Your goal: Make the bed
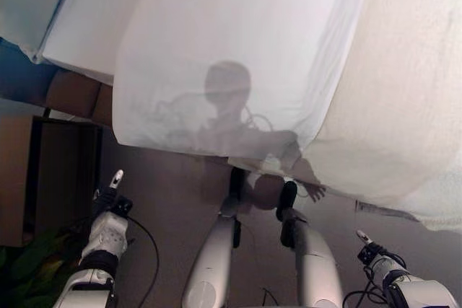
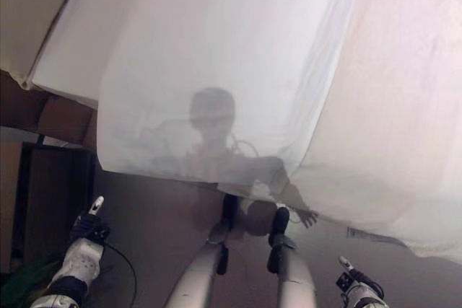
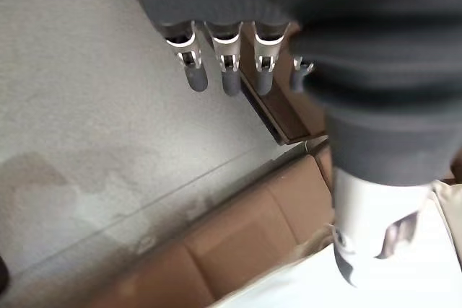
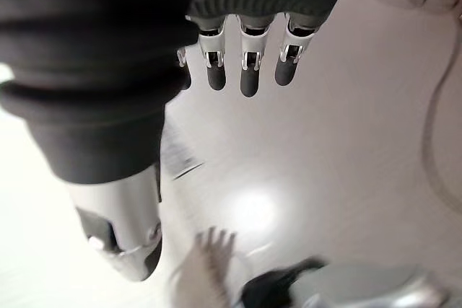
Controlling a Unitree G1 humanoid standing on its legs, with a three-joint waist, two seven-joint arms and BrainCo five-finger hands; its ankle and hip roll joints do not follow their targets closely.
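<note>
White sheet [image 1: 231,55] hangs over the bed edge [image 3: 238,243], its lower hem draping above the floor [image 1: 173,185]. Left hand [image 1: 107,232] and right hand [image 1: 375,254] hover low over the floor, apart from the sheet, fingers [image 3: 229,70] straight and holding nothing.

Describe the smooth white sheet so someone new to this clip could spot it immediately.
Start at the bed that runs across the top of the head views. The sheet is the thin, smooth white cloth hanging over its near edge in the middle, above the floor. The blanket to its right is cream and fuzzy; the sheet is smooth.
</note>
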